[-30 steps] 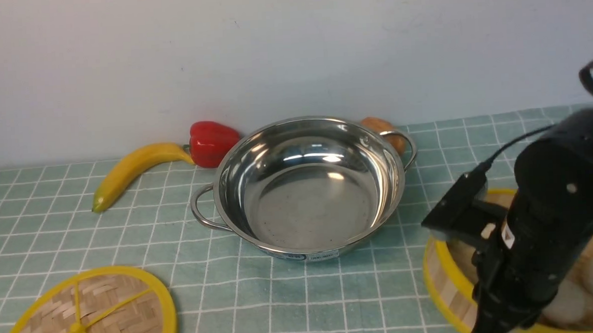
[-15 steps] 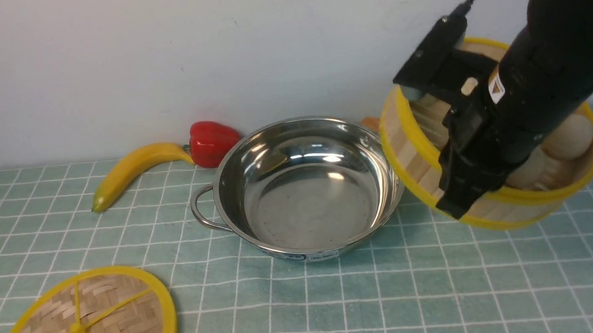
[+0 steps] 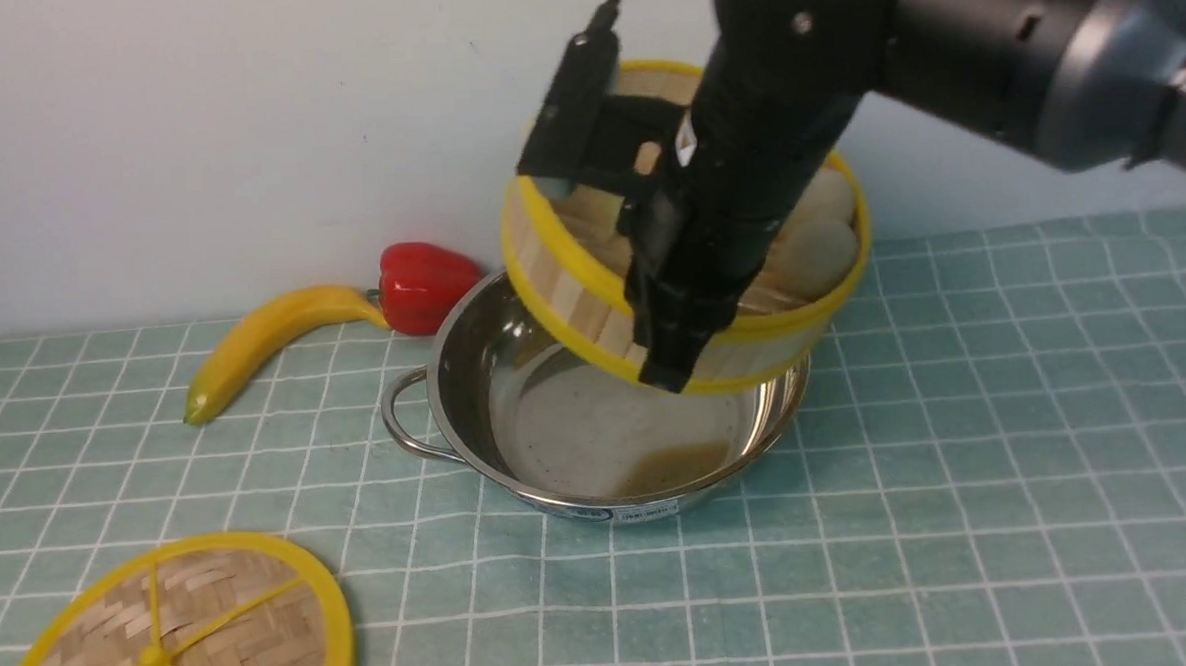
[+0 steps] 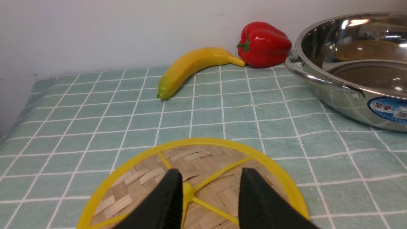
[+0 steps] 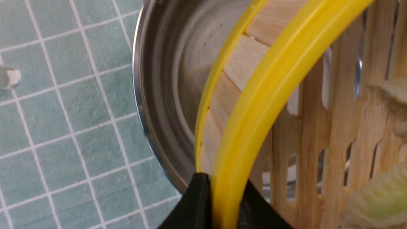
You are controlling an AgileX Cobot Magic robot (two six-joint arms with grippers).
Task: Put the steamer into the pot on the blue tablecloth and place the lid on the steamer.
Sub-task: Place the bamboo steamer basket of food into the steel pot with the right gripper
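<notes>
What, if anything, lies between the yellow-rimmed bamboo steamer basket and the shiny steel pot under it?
Nothing visible. The steel pot is bare inside; the bamboo steamer hangs tilted over it, its rim clamped in the right gripper. The red pepper and yellow banana lie outside the pot.

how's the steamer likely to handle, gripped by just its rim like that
The steamer is probably stiff and light: the right gripper pinches only its rim, yet it looks undistorted. It hangs tilted over the pot, so the loose buns may roll toward the low side.
</notes>
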